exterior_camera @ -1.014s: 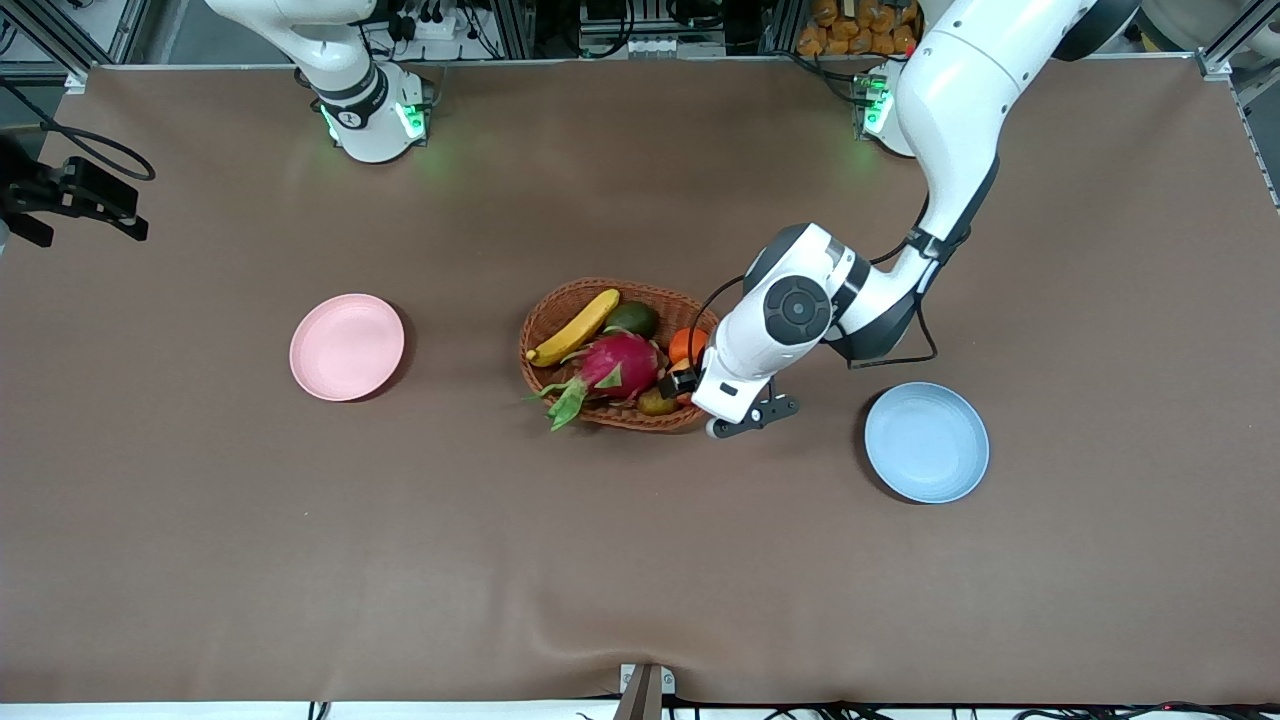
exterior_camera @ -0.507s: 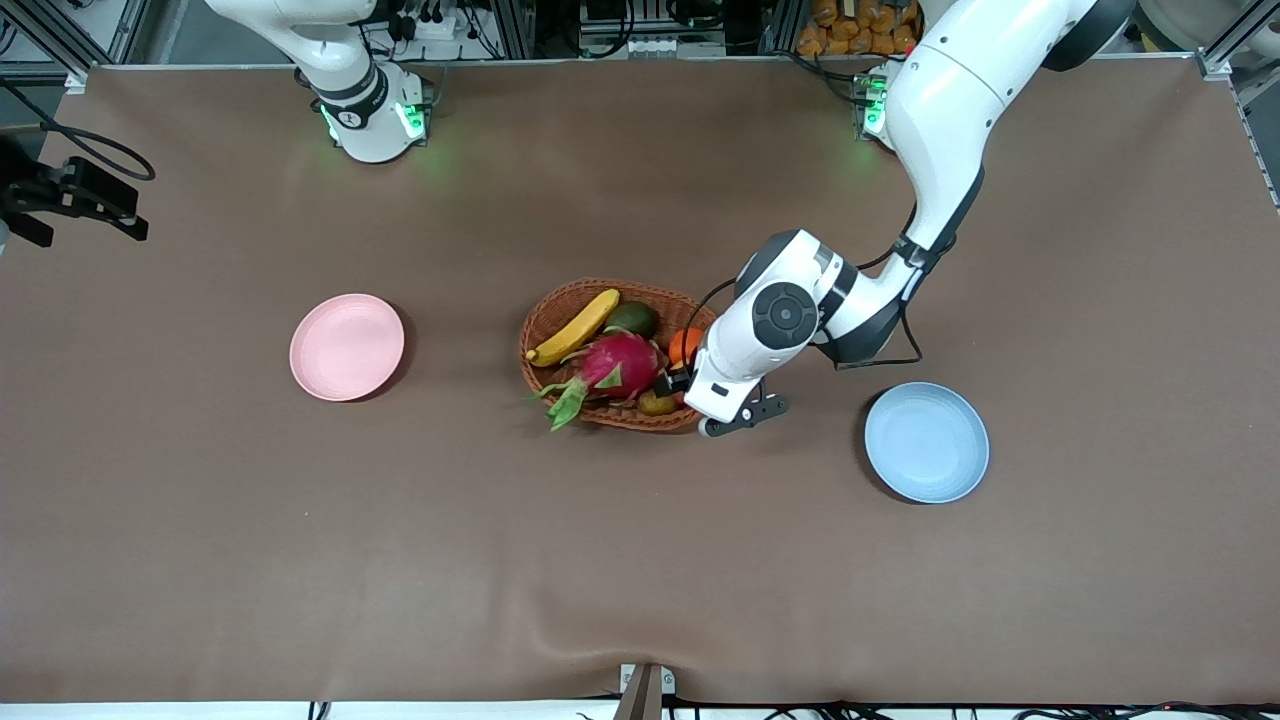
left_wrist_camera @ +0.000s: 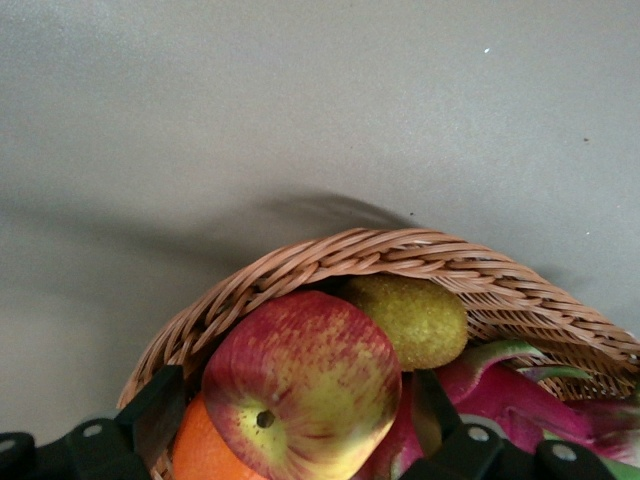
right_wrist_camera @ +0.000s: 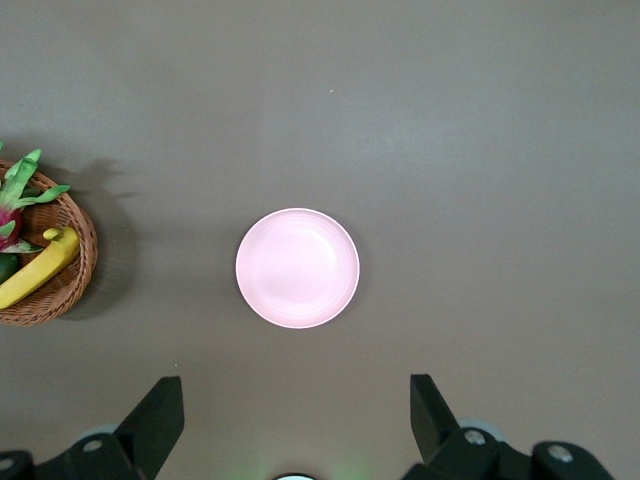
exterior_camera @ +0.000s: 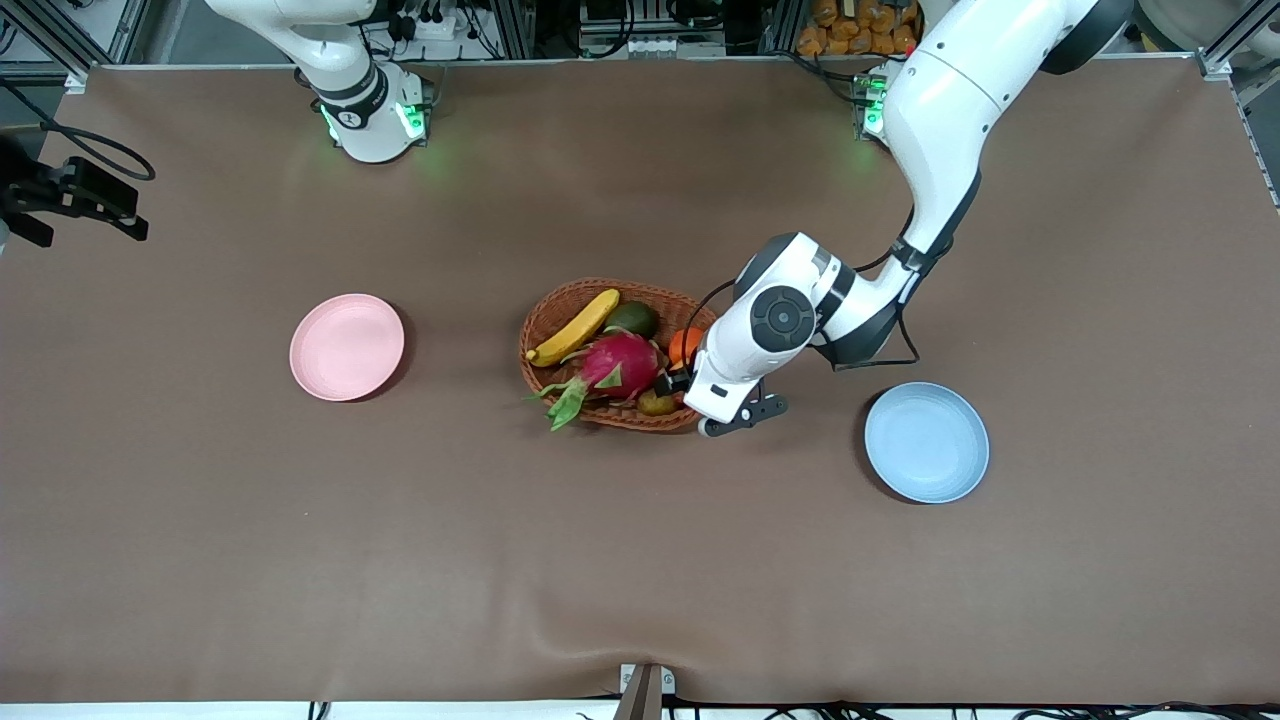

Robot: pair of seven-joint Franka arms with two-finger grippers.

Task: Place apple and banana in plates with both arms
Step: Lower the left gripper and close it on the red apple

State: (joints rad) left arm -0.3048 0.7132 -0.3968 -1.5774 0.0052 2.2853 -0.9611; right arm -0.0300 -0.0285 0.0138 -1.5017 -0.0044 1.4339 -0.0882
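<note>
Front view: left gripper is being lowered into wicker basket, a bit deeper vs. 1 s ago; banana is lying inside.

Left wrist: fingers are spread astride apple; should be centred before closing.

Right wrist: right gripper, spread, is being held waiting over pink plate.

This is a robotics lab. Two white arms are bolted at one long edge of a table covered in brown cloth, their bases lit green. Along that edge run aluminium framing, power strips and tangled cables (a camera mount sits at the other long edge).
</note>
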